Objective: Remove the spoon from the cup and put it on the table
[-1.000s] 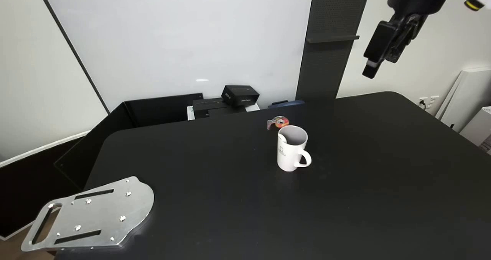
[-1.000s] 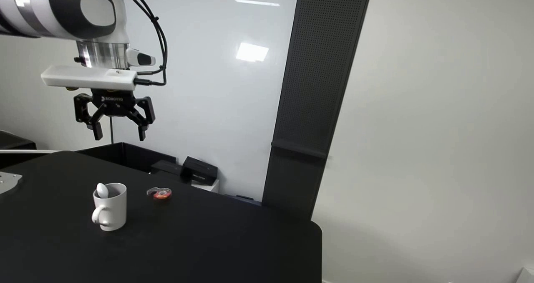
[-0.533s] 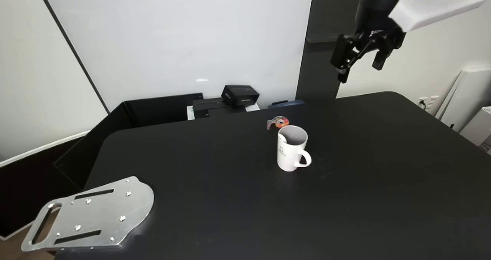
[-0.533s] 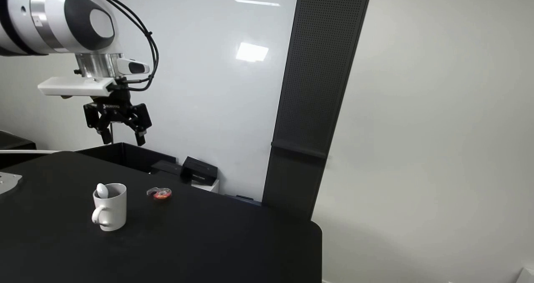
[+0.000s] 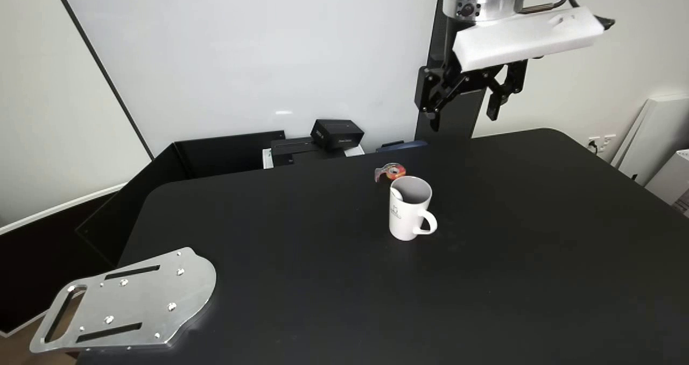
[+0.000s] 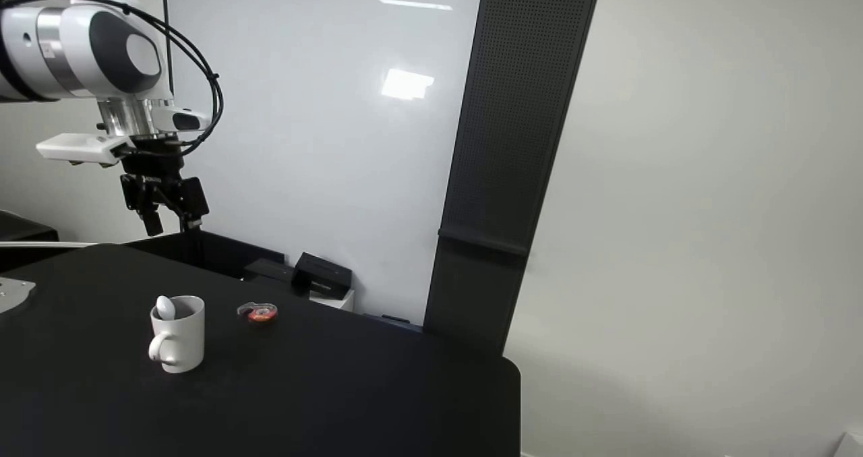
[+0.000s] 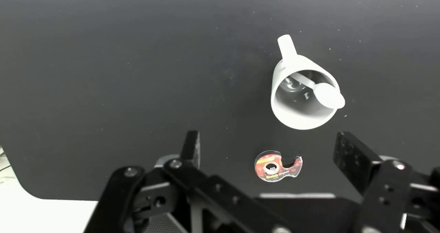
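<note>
The white spoon (image 5: 397, 194) stands in the white cup (image 5: 403, 222), its oval bowl up at the rim. In the wrist view the spoon (image 7: 326, 95) leans across the cup (image 7: 294, 120), its bowl overlapping the rim and its thin handle going down inside. The cup stands upright on the black table (image 5: 301, 279). Both show in an exterior view too, the spoon (image 6: 165, 307) and the cup (image 6: 185, 346). My gripper (image 5: 464, 118) is open and empty, high above the table and apart from the cup. It also shows in the wrist view (image 7: 270, 145), fingers wide apart.
A red tape dispenser (image 7: 270, 176) lies on the table beside the cup. A grey metal plate (image 5: 145, 295) with holes lies at a table edge. Black boxes (image 5: 337, 133) and a black bin (image 5: 231, 152) are behind the table, by the white wall panel.
My gripper has moved left in both exterior views, come lower and turned about its upright axis. It has stayed open. The cup and spoon have not moved.
</note>
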{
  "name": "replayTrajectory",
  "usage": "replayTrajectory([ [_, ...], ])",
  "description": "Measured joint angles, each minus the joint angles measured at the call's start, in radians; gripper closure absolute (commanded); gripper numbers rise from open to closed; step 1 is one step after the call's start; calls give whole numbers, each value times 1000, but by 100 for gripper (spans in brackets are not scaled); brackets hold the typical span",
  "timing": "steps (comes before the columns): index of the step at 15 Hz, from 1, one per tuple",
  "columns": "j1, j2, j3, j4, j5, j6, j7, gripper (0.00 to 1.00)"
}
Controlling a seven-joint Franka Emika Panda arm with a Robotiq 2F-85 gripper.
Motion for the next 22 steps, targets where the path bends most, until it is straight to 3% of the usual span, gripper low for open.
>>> replayTrajectory([
  [17,102,178,-23,113,2,134,123,0],
  [22,92,198,-3,128,66,135,104,0],
])
